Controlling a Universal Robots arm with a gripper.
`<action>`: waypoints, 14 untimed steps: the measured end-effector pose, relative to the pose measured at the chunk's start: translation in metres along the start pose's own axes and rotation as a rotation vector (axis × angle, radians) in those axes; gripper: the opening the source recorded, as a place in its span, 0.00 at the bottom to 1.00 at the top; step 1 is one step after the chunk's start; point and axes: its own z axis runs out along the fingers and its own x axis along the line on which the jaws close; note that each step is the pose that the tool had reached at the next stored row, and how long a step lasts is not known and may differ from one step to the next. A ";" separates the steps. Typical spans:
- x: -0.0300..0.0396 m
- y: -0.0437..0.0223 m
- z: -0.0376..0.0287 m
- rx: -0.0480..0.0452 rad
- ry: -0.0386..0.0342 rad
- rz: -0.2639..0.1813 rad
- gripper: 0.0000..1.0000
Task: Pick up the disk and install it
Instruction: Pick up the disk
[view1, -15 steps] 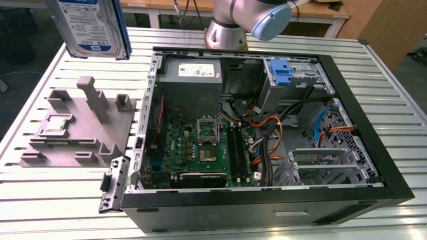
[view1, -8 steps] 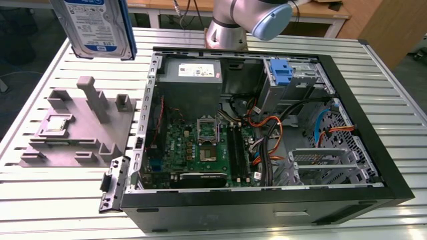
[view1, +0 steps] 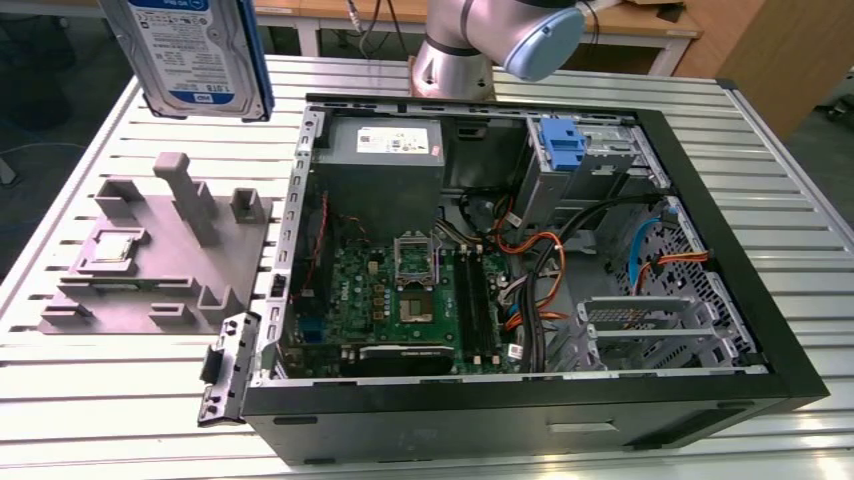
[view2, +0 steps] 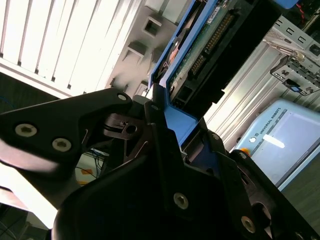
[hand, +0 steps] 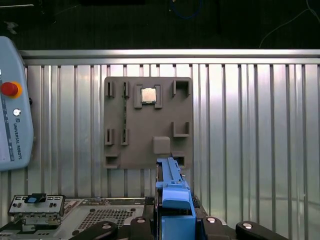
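The disk (view1: 194, 55) hangs in the air at the exterior view's upper left, above the slatted table and the grey holder block, with its blue-and-white label facing the camera and a blue rail along its side. In the second wrist view my gripper (view2: 160, 130) is shut on the disk (view2: 210, 45), its black fingers (view2: 95, 125) clamped on the blue rail end. The first wrist view looks down along the disk's blue edge (hand: 172, 192), held in the gripper (hand: 172, 225), above the holder.
An open computer case (view1: 747, 300) lies on the table, with a blue bracket (view1: 563, 150) in its drive bay. The grey holder block (view1: 160, 250) carries a small silver chip (view1: 114, 248). The arm base (view1: 494, 40) stands behind the case. A pendant (hand: 12, 105) lies nearby.
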 end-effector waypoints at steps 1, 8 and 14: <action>0.0000 -0.0003 0.0000 0.0001 0.0000 0.000 0.36; -0.0001 -0.0055 0.0000 0.0000 0.0000 0.000 0.36; -0.0003 -0.0114 -0.0001 -0.0001 0.0001 0.000 0.36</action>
